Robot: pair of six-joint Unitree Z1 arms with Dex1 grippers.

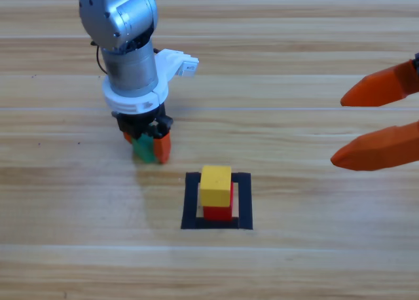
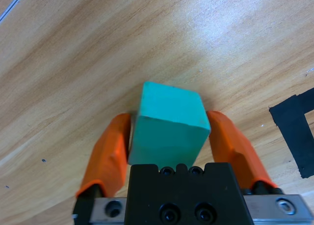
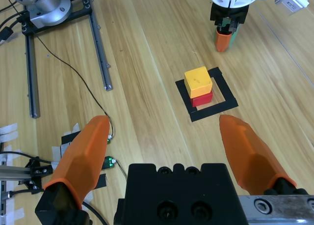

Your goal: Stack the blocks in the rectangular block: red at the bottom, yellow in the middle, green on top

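The green cube (image 2: pixel 169 124) is a plain teal-green block with matte faces and crisp edges, one flat face turned up toward the wrist camera. It sits between the two orange jaws of the left gripper (image 1: pixel 148 145), which are closed on its opposite sides; in the left wrist view the right jaw presses flat against the cube, while a thin sliver of shadow shows at the left jaw's tip. The cube's far end juts out past the jaw tips. From above, only a strip of green (image 1: pixel 142 149) shows under the gripper, and whether the cube rests on the wood or is lifted just off it cannot be told.

Ahead of this gripper and off to its right lies the rectangular block (image 1: pixel 190 203), a flat black tape outline on the wooden table (image 1: pixel 294 261); one corner of it (image 2: pixel 299 131) shows at the edge of the left wrist view. Inside the outline stands the red cube (image 1: pixel 218 212) on bare wood, with the yellow cube (image 1: pixel 215 185) stacked on top of it, turned slightly askew from the red one. The green cube is near this stack but apart from it, outside the tape.

The right gripper (image 1: pixel 373 124) waits at the right edge, well apart from the stack, its jaws spread wide and holding nothing.
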